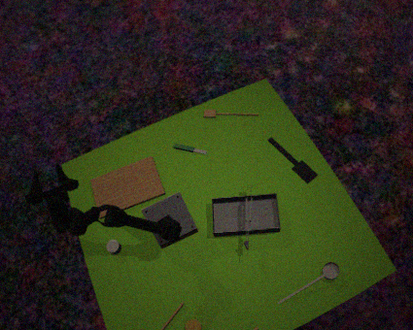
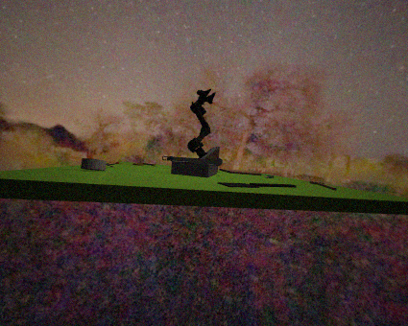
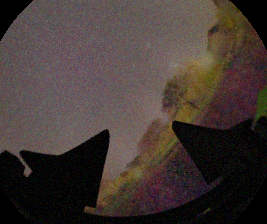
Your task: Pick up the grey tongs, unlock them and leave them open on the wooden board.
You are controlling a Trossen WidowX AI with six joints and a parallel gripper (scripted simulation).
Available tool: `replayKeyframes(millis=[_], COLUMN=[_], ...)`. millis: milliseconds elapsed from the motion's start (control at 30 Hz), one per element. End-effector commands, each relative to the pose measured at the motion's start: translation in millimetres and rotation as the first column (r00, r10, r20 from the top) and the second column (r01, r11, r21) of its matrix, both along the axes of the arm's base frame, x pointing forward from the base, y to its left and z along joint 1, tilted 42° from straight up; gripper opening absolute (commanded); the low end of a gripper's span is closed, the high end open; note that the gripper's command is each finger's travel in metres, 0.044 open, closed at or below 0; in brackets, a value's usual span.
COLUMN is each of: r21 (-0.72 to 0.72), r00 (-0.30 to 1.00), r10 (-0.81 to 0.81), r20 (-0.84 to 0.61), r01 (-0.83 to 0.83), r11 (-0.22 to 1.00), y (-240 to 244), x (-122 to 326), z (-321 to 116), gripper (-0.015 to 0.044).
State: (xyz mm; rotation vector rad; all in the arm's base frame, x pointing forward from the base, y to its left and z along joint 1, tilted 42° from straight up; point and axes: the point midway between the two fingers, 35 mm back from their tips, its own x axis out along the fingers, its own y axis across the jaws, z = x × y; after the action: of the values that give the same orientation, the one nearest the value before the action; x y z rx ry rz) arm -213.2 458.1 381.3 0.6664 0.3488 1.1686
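The grey tongs (image 1: pixel 249 214) lie across the roasting tin (image 1: pixel 263 232) (image 2: pixel 190 169), a dark tin with a pale inside. Their arms look close together; the lock is too small to make out. One end (image 2: pixel 166 158) sticks out past the tin's side. The wooden board (image 1: pixel 129 184) lies beside the arm's base, on the side away from the tin. My gripper (image 1: pixel 47 171) (image 2: pixel 211 93) (image 3: pixel 141 128) is open and empty, raised high near the board's outer side, far from the tongs. The wrist view shows mostly sky between its fingers.
A grey base plate (image 1: pixel 163 211) lies between board and tin. A pale round pot (image 1: pixel 113 247) stands near the board. A green-handled tool (image 1: pixel 183 147), a wooden-headed tool (image 1: pixel 210 114), a black spatula (image 1: pixel 304 172) and a ladle (image 1: pixel 330 271) lie around. A thin stick (image 1: pixel 173 315) lies at the bottom.
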Motion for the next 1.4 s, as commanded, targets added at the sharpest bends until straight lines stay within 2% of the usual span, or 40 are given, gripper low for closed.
replayKeyframes(millis=[0, 167, 333, 567, 700, 867, 1033, 1200, 1367], r21=[0.006, 0.107, 0.336, 0.646, 0.769, 0.912, 0.971, 0.945, 0.846], r00=[1.0, 0.99, 0.904, 0.655, 0.479, 0.142, -0.07, -0.313, -0.467], r10=[0.001, 0.057, 0.25, 0.551, 0.711, 0.902, 0.98, 0.945, 0.79], r20=[-0.009, -0.127, -0.347, -0.516, -0.515, -0.407, -0.185, 0.092, 0.398], r01=[-0.001, -0.043, -0.129, -0.125, -0.108, 0.023, 0.141, 0.327, 0.52], r11=[1.0, 0.993, 0.933, 0.753, 0.63, 0.408, 0.194, 0.016, -0.119], y=[-1.4, -16.2, -51.4, -112.0, -145.7, -204.0, -259.1, -317.5, -377.4], x=[0.6, 1.0, 0.7, 24.5, 33.8, 65.5, 102.4, 147.2, 203.9], z=[1.9, 29.0, 87.1, 160.5, 191.0, 242.5, 276.4, 300.2, 311.0], gripper=[0.0426, 0.044, 0.044, 0.044, 0.044, 0.044, 0.044, 0.044, 0.044])
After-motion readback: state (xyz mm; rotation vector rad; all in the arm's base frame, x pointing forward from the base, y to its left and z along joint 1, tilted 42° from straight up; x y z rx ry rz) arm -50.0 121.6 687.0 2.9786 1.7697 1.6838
